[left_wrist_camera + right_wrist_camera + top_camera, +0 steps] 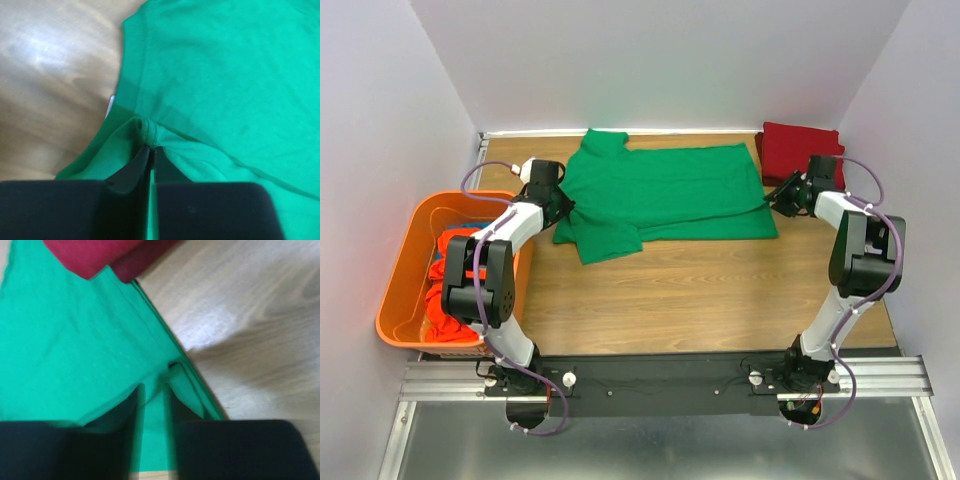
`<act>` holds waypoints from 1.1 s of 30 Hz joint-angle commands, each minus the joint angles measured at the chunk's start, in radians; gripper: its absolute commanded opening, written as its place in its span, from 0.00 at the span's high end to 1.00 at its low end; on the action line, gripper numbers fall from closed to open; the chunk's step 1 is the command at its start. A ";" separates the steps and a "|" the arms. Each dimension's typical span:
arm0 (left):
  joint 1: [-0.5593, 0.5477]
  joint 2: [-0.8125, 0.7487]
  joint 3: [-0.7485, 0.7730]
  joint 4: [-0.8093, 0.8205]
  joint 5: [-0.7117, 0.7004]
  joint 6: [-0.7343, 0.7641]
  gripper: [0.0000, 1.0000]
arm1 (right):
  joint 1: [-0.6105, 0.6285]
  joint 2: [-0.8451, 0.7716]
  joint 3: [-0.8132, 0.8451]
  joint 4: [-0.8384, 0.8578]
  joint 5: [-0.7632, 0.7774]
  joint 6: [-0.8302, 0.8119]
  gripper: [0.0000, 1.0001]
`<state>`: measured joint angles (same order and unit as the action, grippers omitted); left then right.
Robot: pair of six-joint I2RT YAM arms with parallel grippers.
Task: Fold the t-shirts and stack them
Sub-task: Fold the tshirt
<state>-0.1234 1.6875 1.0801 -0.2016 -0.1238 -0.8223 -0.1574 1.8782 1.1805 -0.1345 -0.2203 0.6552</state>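
Four t-shirts counted: one green, one dark red, one orange-red, one blue.
Green t-shirt: one, lying flat across the far middle of the table. It is partly folded, with a sleeve doubled under at its near left corner.
Dark red t-shirt: one, folded into a block in the far right corner. It lies just beside the green one's right end, and the right wrist view shows it overlapping that edge.
Orange-red t-shirt: one, crumpled inside the orange bin.
Blue t-shirt: one, only a sliver showing at the far end of the same heap.
Orange bin: one, plastic, at the table's left edge.
Arms: two, the left arm reaching to the green shirt's left side, the right arm to its right side.
Left gripper: low on the cloth with fingers all but pressed together. A raised fold of green hem is bunched at their tips and seems pinched.
Right gripper: fingers parted by a narrow gap with flat green cloth showing through it. Nothing is caught between them, and a small ridge of hem lies just beside the right fingertip.
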 commanded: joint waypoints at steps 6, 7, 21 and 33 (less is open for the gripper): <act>0.008 -0.098 0.027 0.123 0.053 0.092 0.36 | -0.002 -0.033 0.008 0.012 -0.065 -0.034 0.23; 0.005 -0.110 0.023 0.119 0.049 0.095 0.36 | 0.001 -0.059 -0.001 0.012 -0.067 -0.035 0.23; -0.214 -0.354 -0.244 -0.091 -0.390 -0.179 0.54 | 0.039 -0.439 -0.418 0.001 0.156 0.026 0.31; -0.255 -0.232 -0.252 -0.117 -0.461 -0.261 0.59 | 0.038 -0.361 -0.414 0.007 0.167 0.024 0.50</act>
<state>-0.3756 1.3903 0.8055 -0.3111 -0.5137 -1.0500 -0.1188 1.4910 0.7521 -0.1261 -0.0975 0.6731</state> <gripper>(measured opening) 0.422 0.527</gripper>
